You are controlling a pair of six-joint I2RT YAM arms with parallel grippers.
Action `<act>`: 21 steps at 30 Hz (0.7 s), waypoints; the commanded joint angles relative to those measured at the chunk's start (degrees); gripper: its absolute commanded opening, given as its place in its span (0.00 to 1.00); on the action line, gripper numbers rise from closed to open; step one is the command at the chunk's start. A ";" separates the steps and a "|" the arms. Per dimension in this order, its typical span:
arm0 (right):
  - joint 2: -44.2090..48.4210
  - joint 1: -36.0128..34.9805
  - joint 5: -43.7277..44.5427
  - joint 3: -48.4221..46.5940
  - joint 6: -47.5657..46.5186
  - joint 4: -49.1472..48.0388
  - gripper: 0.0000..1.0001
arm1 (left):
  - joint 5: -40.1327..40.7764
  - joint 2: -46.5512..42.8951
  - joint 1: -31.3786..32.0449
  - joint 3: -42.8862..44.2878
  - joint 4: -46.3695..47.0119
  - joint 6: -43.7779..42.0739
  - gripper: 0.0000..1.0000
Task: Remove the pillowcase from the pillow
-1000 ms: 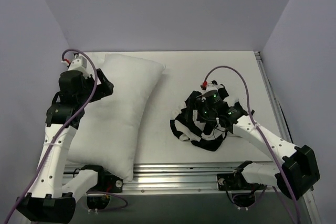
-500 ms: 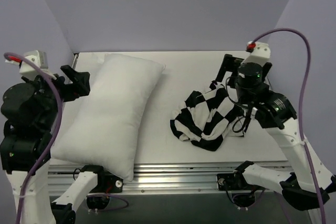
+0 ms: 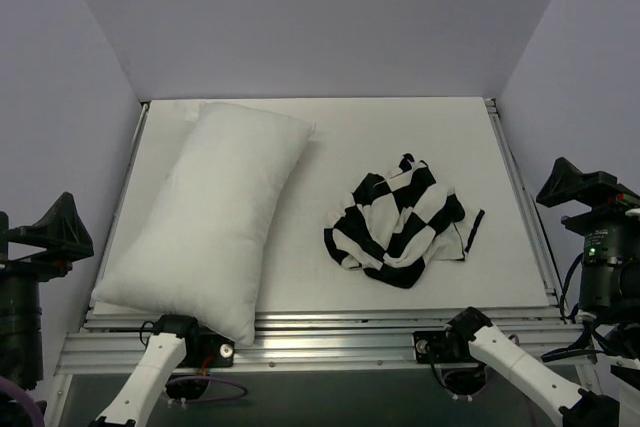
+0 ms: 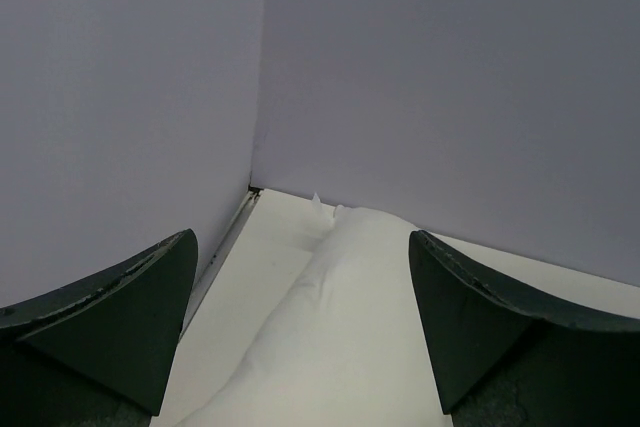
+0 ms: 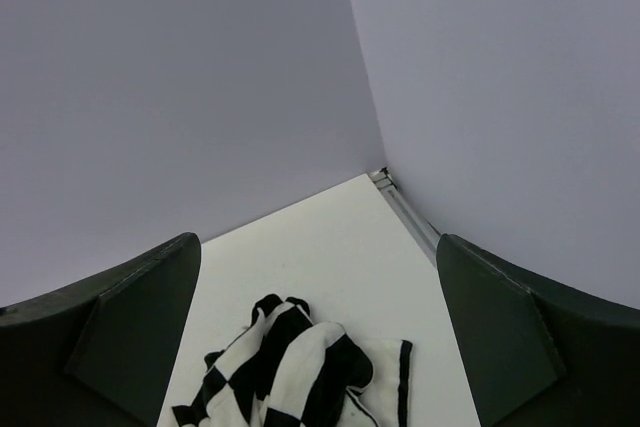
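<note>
Two items well apart on table (image 3: 340, 137): bare white pillow (image 3: 210, 212) diagonal at left, crumpled checkered pillowcase (image 3: 400, 222) right of centre. Judged as final step, removal done; next calls only for parking arms. Left gripper (image 4: 300, 277), right gripper (image 5: 318, 267): spread wide, holding nothing. No legible brand or writing.

The pillow (image 3: 205, 217) is lying diagonally on the left half of the tabletop (image 3: 400, 127); the pillowcase (image 3: 400, 222) is lying on the right half, well apart from it.
</note>
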State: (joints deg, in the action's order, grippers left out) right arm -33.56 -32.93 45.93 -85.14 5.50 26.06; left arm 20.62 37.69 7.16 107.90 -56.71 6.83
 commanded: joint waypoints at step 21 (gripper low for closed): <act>6.93 -0.65 2.50 5.43 -4.53 -0.66 0.98 | 11.81 -10.27 8.49 -8.05 -1.65 0.73 0.94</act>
State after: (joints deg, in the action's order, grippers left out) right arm -25.78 -33.10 47.07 -80.09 2.22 27.24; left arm 31.29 27.79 15.31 100.47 -59.00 7.29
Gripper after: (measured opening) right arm 0.983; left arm 0.941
